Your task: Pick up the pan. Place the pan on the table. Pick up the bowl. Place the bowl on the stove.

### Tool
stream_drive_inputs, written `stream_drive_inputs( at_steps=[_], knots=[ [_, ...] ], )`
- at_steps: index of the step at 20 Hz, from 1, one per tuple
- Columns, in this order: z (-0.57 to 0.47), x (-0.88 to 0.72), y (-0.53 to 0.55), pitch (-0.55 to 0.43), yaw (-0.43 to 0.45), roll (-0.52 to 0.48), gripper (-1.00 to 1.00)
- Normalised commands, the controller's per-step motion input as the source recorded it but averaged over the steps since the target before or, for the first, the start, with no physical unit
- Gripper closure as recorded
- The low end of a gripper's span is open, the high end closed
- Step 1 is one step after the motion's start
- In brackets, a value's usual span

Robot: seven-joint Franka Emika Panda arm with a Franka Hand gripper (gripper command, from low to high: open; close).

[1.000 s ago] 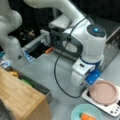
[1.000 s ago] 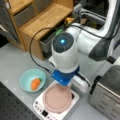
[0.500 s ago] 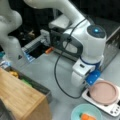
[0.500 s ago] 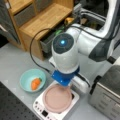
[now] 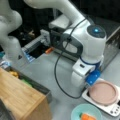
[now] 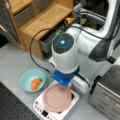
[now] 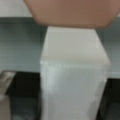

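The dusty-pink pan (image 5: 103,93) (image 6: 57,97) lies on the white stove (image 5: 112,108) (image 6: 40,108) in both front views. My gripper (image 5: 84,90) (image 6: 73,87) is down at the pan's rim on the side toward the arm, its fingers hidden under the wrist. In the wrist view the pan (image 7: 72,12) fills the top and its white handle (image 7: 73,50) runs down the middle, very close. The teal bowl (image 5: 80,111) (image 6: 26,77) holds an orange item (image 6: 35,83) and stands on the grey table (image 5: 50,67) (image 6: 12,60) beside the stove.
A wooden board-topped block (image 5: 17,97) (image 6: 42,17) with an open dark drawer (image 5: 32,83) stands near the arm's base. A silver toaster oven (image 6: 107,95) (image 5: 112,37) sits close to the stove. A black cable (image 5: 56,72) loops from the wrist.
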Motion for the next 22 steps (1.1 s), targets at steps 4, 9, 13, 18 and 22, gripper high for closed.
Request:
stream_drive_inputs(
  at_steps=[4,9,13,18,22],
  knots=[
    [0.04,0.00,-0.09,-0.033,0.156,-0.085,1.00],
    [0.10,0.00,-0.10,-0.046,0.152,-0.097,1.00],
    [0.15,0.00,-0.12,-0.042,0.149,-0.092,1.00],
    [0.20,0.02,-0.13,-0.026,0.148,-0.091,1.00],
    [0.23,0.02,-0.13,0.008,0.155,-0.092,1.00]
  ],
)
